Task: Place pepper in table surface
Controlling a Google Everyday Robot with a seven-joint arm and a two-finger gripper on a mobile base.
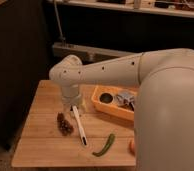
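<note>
The green pepper (105, 145) lies flat on the wooden table surface (40, 142) near its front edge. It is slim and slightly curved, and nothing touches it. My gripper (77, 122) hangs from the white arm over the rear middle of the table, behind and left of the pepper. It is open and holds nothing. A long white pen lies on the tabletop, its dark tip ending a short way left of the pepper.
A dark grape cluster (65, 124) lies just left of the pen. An orange-yellow bin (97, 106) with items inside stands at the right rear. A small orange fruit (131, 145) peeks out beside my arm's bulk, which hides the table's right side.
</note>
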